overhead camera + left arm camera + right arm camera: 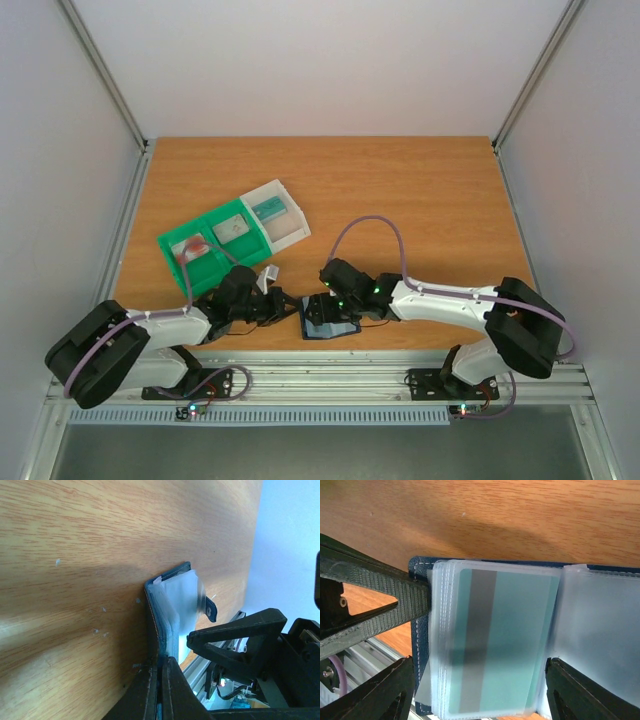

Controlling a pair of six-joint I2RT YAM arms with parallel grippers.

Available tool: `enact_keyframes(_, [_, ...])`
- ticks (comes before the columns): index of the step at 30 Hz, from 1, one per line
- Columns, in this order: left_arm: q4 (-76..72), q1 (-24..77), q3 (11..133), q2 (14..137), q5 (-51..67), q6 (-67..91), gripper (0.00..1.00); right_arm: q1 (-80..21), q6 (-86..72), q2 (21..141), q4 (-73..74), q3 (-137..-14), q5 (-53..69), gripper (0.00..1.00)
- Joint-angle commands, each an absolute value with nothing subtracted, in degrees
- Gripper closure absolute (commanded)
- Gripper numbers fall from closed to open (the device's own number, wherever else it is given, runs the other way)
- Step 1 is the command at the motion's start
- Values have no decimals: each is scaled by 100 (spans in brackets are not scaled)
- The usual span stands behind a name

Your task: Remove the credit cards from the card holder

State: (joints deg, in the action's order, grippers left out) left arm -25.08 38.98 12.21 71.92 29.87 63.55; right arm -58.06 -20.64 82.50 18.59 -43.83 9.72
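You're pinning card holder (330, 325) at 6 o'clock edge of table (420, 190) — left gripper (159, 695) clenched on its cover edge. Right gripper (477, 680) spread wide, grasping nothing, straddling clear sleeves. Teal credit card (515, 630) sitting inside top sleeve. Hold left clamp firm; pinch card alone, not sleeve — likely slippery. Green-and-white tray (180, 245) lying at 10 o'clock from holder, well apart, not blocking.
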Motion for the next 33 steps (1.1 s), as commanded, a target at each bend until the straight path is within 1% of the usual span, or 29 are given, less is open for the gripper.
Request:
enact_keyframes(1, [-2568,3914,1336,7110,3032,6205,99,-5804,-2004,8435,1898,-4576,1073,28])
enact_keyframes(6, [-2571,3913,1336,7119,3032,6205,100,-5807,-1997,8512,1967,-4584,977,31])
enact_keyframes(14, [-2574,3919,1336,7110,3045,6196,100,-5802,-1970,8458,2191,-4562,664,43])
enact_keyframes(18, [-2575,3918,1336,7094,3050,6205,99,-5803,-1959,8429,2264,-4566,591,46])
enact_keyframes(20, [-2573,3913,1336,7085,3051,6214,100,-5808,-1947,8416,2237,-4568,661,44])
enact_keyframes(24, [-2574,3919,1345,7084,3050,6214,100,-5833,-1933,8385,2023,-4560,935,36])
enact_keyframes(26, [-2574,3919,1352,7084,3050,6220,100,-5836,-1934,8425,2004,-4581,945,34])
enact_keyframes(33, [-2556,3920,1352,7084,3061,6223,100,-5836,-1930,8613,1987,-4585,978,32])
